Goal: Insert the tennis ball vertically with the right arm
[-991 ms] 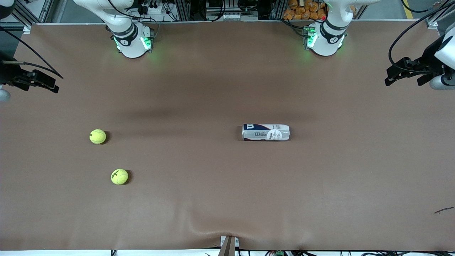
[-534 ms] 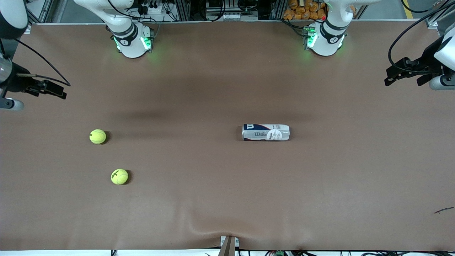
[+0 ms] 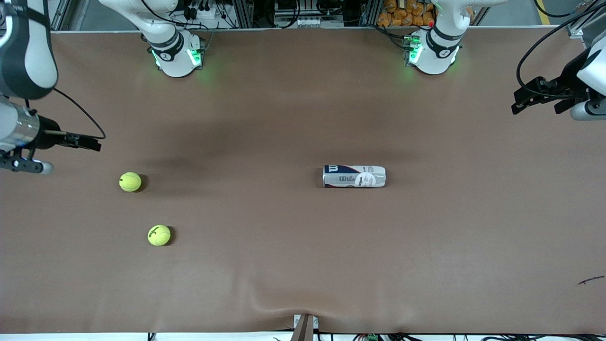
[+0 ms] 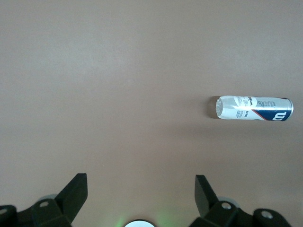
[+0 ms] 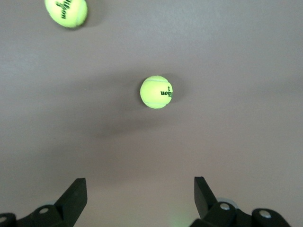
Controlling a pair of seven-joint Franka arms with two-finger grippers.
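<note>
Two yellow tennis balls lie toward the right arm's end of the brown table: one [image 3: 130, 182] [image 5: 156, 92], and one nearer the front camera [image 3: 159, 235] [image 5: 66, 12]. A white and blue ball can [image 3: 354, 176] [image 4: 254, 108] lies on its side mid-table, toward the left arm's end. My right gripper [image 3: 81, 141] [image 5: 140, 189] hangs open and empty over the table beside the first ball, not touching it. At the left arm's end of the table my left gripper [image 3: 524, 98] [image 4: 140, 189] waits open and empty, well clear of the can.
Both arm bases [image 3: 176, 57] [image 3: 432, 52] stand along the table's edge farthest from the front camera. The brown cloth bulges in a wrinkle [image 3: 303, 305] at the edge nearest that camera. A small dark scrap [image 3: 591, 280] lies near the corner at the left arm's end.
My right arm has swung in from the table's end, bringing its gripper closer to the tennis balls. The left gripper, the balls and the can have stayed put.
</note>
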